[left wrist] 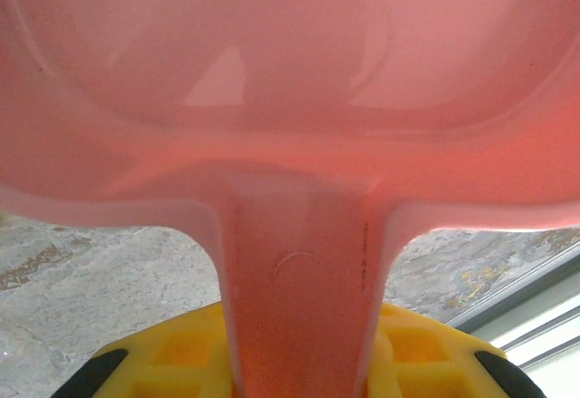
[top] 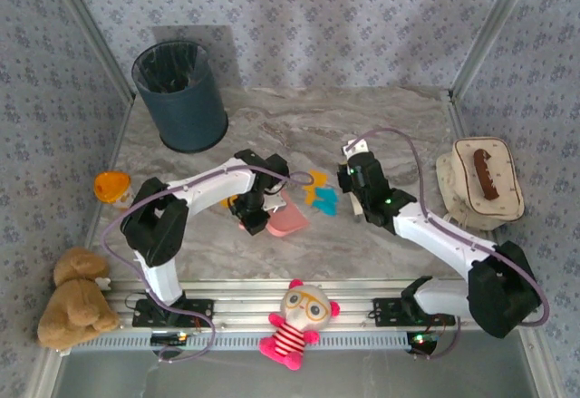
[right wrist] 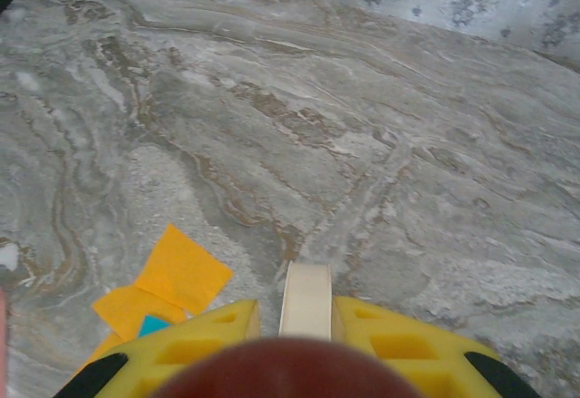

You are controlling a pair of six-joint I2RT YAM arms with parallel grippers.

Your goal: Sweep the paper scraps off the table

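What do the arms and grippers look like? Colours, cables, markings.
The left arm and right arm match: white links, bulky black joint housings. A grey-purple cable loops outside each. The left gripper and right gripper have yellow fingers with recessed grid pockets and black corners. No markings legible.

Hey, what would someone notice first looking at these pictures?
A pink dustpan is mid-table, gripped by the left fingers, with yellow and blue paper scraps just right of it. A brown teddy bear slumps at the near left corner and a striped doll lies on the front rail. A dark bin stands back left.
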